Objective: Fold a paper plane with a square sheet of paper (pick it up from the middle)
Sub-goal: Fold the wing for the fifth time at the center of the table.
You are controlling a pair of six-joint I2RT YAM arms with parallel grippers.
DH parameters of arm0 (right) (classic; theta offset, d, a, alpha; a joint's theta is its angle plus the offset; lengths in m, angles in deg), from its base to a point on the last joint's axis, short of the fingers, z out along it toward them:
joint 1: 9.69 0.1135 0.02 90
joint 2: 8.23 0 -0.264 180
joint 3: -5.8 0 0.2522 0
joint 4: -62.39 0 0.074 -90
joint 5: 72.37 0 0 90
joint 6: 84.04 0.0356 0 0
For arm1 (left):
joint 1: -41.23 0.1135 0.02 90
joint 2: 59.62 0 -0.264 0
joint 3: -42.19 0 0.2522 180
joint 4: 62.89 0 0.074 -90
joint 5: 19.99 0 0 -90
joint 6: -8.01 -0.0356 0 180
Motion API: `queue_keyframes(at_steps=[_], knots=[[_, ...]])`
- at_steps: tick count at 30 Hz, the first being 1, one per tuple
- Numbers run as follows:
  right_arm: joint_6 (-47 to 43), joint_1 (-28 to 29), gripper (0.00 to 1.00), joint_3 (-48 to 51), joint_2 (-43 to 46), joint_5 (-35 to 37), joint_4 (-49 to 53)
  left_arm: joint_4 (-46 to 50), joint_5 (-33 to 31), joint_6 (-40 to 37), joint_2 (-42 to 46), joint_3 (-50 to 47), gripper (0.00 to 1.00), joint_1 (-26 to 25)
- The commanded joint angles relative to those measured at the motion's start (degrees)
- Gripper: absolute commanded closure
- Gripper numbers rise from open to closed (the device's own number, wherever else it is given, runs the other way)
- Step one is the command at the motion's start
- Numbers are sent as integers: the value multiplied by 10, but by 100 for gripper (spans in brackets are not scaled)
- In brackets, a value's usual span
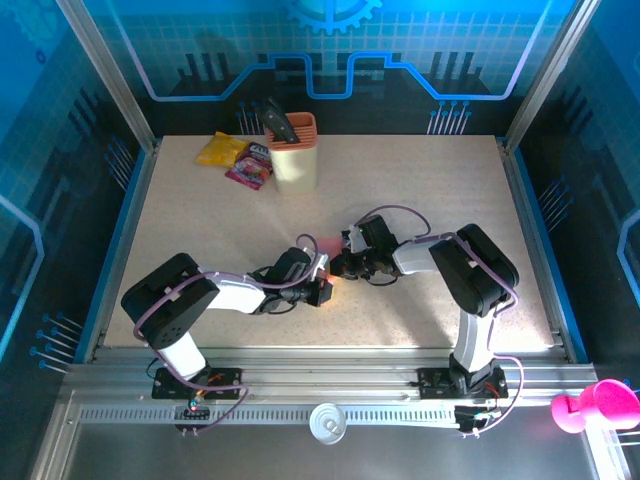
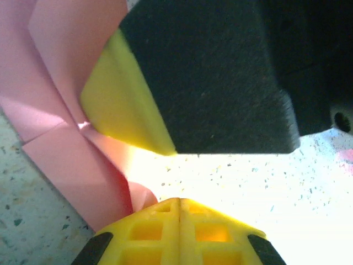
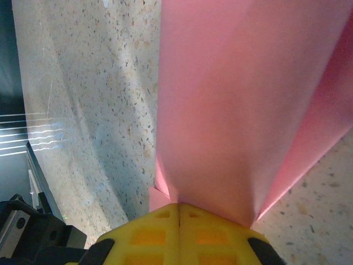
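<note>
The square sheet of paper (image 3: 237,99) is pink-red and creased into flaps; whether it has the paper plane's shape I cannot tell. It lies at the table's centre (image 1: 305,241), where both arms meet. My right gripper (image 3: 179,205) is shut, and the paper spreads out from its tips along a crease. In the left wrist view the paper (image 2: 66,149) lies to the left. There the right gripper's yellow finger (image 2: 121,105) rests over the paper. My left gripper (image 2: 180,200) is shut, with a curl of paper touching its left side and nothing in its seam. From above, left gripper (image 1: 322,272) and right gripper (image 1: 340,266) nearly touch.
At the back stands a peach holder (image 1: 293,150) with a black tool in it. Beside it lie a yellow packet (image 1: 222,150) and a purple-pink packet (image 1: 250,167). A pink object (image 1: 595,405) sits off the table at the near right.
</note>
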Motion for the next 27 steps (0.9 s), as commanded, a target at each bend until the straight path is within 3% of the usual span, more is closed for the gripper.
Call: queue_keyframes(at_steps=[1,27], knots=[[-9,2,100,19,-50,67,81,8,-4,-1,-12,-24,100,-1],[-1,2,100,22,-47,83,102,-3,-60,109,52,-171,100,-91]])
